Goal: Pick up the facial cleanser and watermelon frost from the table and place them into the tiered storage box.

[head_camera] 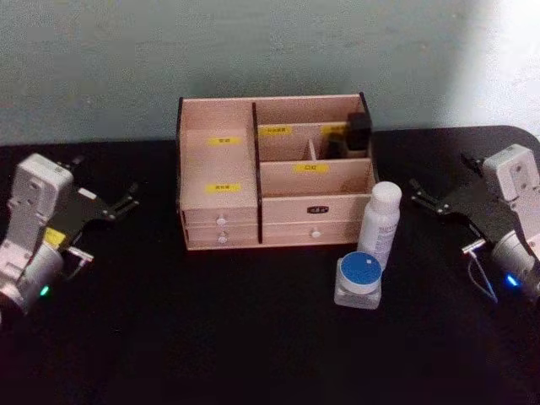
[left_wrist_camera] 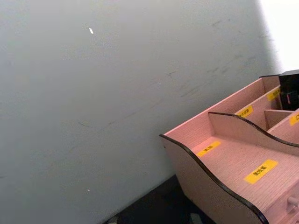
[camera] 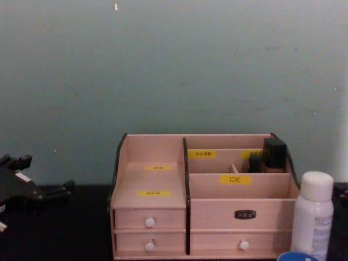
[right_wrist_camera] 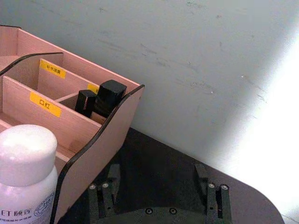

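Observation:
The facial cleanser (head_camera: 380,221), a tall white bottle with a rounded cap, stands on the black table just right of the tiered storage box (head_camera: 221,169). The watermelon frost (head_camera: 359,280), a squat clear jar with a blue lid, sits right in front of the bottle. In the chest view the bottle (camera: 314,215) stands at the box's (camera: 157,185) right end and the jar's lid (camera: 296,256) peeks in at the bottom edge. My right gripper (head_camera: 419,194) hovers open to the right of the bottle, whose cap (right_wrist_camera: 25,154) shows beside it. My left gripper (head_camera: 128,199) rests open left of the box.
A small dark bottle with a black square cap (head_camera: 359,131) stands in the box's back right compartment. Two white-knobbed drawers (head_camera: 222,229) face me on the left. A grey-green wall (camera: 174,65) rises right behind the box. The table's right edge curves away behind my right arm.

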You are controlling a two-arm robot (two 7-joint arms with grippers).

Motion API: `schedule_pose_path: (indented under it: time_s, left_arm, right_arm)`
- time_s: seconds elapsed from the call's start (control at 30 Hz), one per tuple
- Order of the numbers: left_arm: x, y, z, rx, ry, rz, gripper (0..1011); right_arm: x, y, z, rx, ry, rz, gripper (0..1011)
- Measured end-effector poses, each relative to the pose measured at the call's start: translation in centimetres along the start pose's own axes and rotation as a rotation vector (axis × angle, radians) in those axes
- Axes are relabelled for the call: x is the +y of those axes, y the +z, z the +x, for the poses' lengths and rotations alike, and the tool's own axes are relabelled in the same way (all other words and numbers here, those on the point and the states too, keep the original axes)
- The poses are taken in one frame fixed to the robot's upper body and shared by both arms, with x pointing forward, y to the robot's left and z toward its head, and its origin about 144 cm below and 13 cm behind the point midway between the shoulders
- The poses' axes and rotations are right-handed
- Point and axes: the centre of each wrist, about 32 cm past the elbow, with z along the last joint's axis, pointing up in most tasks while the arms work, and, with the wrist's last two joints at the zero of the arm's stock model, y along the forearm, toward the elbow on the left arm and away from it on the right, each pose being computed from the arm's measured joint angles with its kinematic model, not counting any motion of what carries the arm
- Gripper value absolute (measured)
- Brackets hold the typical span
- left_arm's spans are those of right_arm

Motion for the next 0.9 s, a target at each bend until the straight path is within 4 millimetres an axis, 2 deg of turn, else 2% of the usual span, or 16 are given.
schedule_pose_path:
  time_s: [0.6, 0.9]
  left_arm:
    - [0.00, 0.00, 0.00, 0.000, 0.000, 0.000, 1001]
    - [0.00, 0.00, 0.00, 0.000, 0.000, 0.000, 1001]
  right_arm:
    - [0.05, 0.12, 0.21, 0.003, -0.002, 0.002, 1002]
    - [-0.70, 0.47, 0.83, 0.076, 0.014, 0.002, 1002]
